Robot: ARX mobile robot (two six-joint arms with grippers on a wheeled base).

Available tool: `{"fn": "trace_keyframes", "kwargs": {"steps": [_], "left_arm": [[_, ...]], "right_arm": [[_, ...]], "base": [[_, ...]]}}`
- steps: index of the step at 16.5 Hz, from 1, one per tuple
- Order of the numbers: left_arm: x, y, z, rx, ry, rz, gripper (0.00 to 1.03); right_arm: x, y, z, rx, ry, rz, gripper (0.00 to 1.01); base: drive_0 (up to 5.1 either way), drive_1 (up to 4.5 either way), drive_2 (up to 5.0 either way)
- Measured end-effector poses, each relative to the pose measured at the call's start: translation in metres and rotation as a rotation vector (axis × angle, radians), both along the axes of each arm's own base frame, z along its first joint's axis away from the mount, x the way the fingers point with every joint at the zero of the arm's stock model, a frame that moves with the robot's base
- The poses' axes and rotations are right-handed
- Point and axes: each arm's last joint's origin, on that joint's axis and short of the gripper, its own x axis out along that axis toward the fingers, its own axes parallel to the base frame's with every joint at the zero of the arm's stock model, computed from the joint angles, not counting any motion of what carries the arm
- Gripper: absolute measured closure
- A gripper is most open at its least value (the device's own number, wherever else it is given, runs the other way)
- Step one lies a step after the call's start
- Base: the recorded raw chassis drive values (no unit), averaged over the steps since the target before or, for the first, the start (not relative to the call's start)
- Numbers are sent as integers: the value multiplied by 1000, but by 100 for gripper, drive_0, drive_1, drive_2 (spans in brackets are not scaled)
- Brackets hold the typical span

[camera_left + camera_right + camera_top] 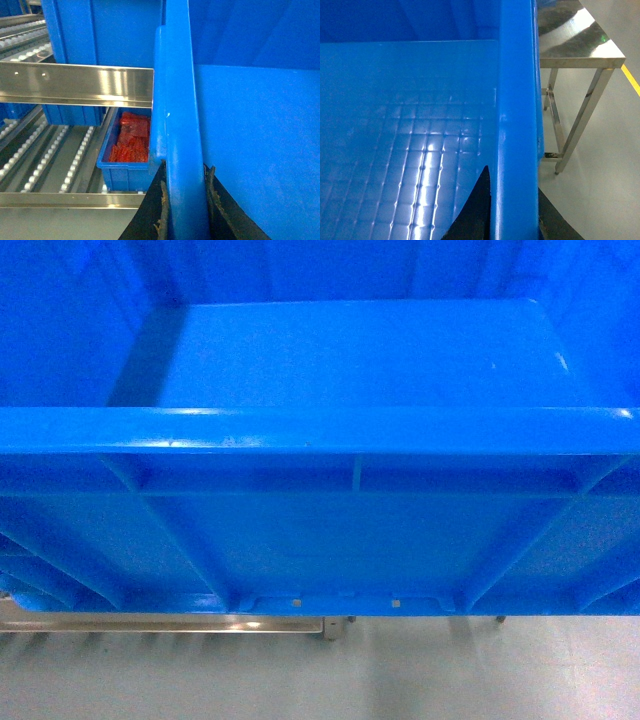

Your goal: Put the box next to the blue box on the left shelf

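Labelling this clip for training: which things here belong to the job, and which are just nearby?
Job: blue crate, left gripper, right gripper, roller shelf.
Bystanders: small blue bin of red parts, steel table.

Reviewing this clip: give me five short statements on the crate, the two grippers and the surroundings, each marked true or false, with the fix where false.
1. The box is empty inside. True.
2. The left gripper hangs open, clear of the box. False: its fingers sit on both sides of the box's rim.
3. The right gripper straddles the box's rim. True.
4. The small blue bin on the left shelf holds red items. True.
5. A wooden table stands beside the box in the right wrist view. False: it is a shiny metal table.
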Motion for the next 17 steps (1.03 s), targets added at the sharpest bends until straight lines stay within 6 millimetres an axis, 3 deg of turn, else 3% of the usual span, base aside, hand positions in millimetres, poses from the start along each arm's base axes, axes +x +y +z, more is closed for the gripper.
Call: {"fn": "trace_keyframes", "kwargs": {"steps": [17], "left_arm": [[0, 0, 0, 0, -2, 0, 94]], "right_arm": [[0, 0, 0, 0, -1, -1, 93]], "base": [[-484, 140, 337]]}}
